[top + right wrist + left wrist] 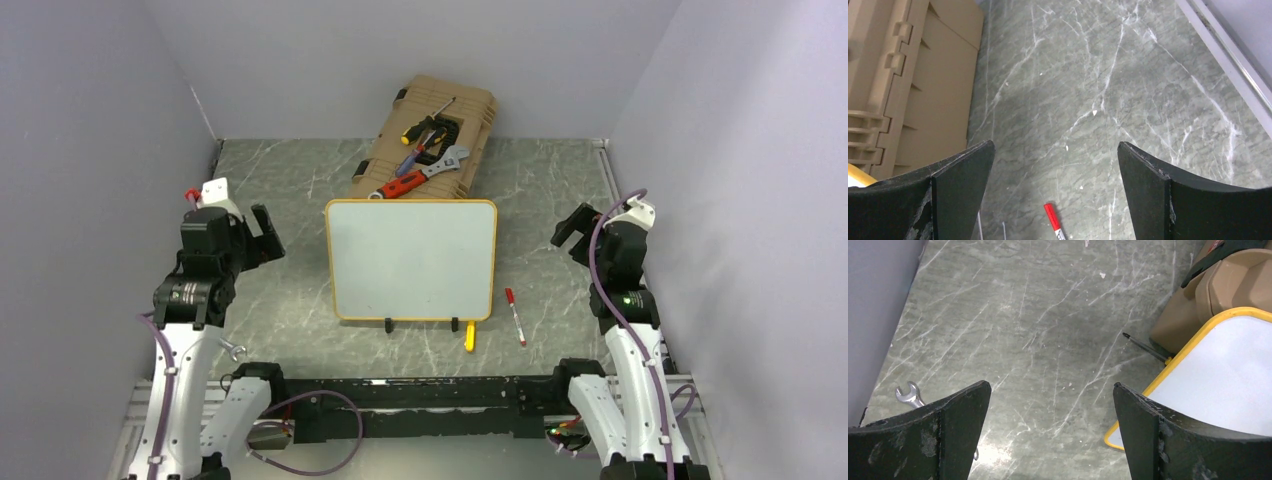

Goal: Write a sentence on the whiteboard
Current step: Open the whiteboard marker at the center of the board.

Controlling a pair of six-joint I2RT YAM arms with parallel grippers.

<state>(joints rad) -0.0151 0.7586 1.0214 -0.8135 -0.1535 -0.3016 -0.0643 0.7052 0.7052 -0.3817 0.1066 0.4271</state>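
Note:
The whiteboard (411,258), white with a thin yellow frame and two black feet, lies in the middle of the table; its surface is blank and no sentence shows on it. One yellow corner of the whiteboard (1220,365) appears in the left wrist view. A red-capped marker (515,315) lies just right of the board, its red cap (1053,217) visible between the right fingers. My left gripper (262,235) hovers open left of the board, holding nothing. My right gripper (570,232) hovers open on the right, also holding nothing.
A tan tool case (428,140) with screwdrivers, a wrench and pliers on top stands behind the board. A yellow object (470,336) lies at the board's front edge. A small spanner (909,394) lies near the left wall. A screwdriver tip (1143,347) pokes out by the case.

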